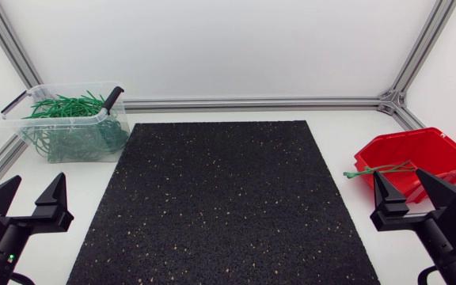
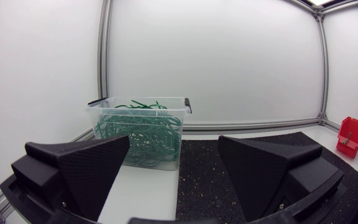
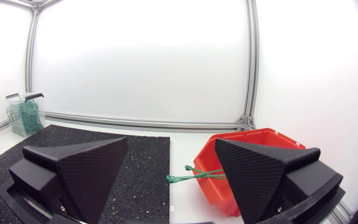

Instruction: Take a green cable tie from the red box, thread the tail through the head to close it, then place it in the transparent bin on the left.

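Seemingly at pick-up step, left gripper (image 1: 36, 179) and right gripper (image 1: 398, 176) spread, empty; next needs pinching green cable tie (image 1: 378, 169) overhanging red box (image 1: 442, 146).

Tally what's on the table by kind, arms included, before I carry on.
Containers: 2, clear bin and red box
Mats: 1, black mat
Arms: 2, left arm and right arm, jaws open
Not countable: ties, a heap in the bin plus a strand or two over the box's rim
Total: 5, ties aside
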`<state>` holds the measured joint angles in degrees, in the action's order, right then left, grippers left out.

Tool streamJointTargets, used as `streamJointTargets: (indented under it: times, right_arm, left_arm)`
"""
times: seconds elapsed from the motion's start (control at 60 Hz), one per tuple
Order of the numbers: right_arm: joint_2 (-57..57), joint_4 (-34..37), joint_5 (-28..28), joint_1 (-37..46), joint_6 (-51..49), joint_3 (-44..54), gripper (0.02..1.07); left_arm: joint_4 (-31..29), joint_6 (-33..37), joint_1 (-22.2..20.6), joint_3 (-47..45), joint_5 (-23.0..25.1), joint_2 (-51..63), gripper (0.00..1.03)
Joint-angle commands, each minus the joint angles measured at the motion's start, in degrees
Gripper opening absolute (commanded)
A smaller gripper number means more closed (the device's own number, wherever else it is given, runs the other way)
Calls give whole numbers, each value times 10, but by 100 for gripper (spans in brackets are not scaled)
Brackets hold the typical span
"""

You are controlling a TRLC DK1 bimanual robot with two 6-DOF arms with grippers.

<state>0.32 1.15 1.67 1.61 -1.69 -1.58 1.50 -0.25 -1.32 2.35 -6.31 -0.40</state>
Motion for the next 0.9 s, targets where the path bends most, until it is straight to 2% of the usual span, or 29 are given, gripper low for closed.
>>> streamJointTargets:
  times: [0.0,0.1,0.15,0.317,0.533,0.717,0.883]
  right_arm:
    - [-2,10,3,-2,-3,-32,104]
    - [14,18,3,-2,-3,-54,104]
    - [83,35,3,-2,0,-106,104]
    - [199,61,17,36,-5,-189,104]
    - [319,131,125,116,-52,-300,104]
    - [430,206,137,140,-160,-395,104]
    - [529,279,137,147,-311,-463,103]
  left_arm:
    - [-4,-12,-3,-25,-2,-3,99]
    - [-4,-12,-2,-25,-2,-3,99]
    - [-4,-12,-1,-25,-2,-3,99]
    - [-4,-12,0,-25,-2,-3,99]
    - [-4,-12,2,-24,-2,-2,99]
    - [-4,-12,1,-24,-2,-2,99]
    - [-4,-12,-2,-24,-2,-2,99]
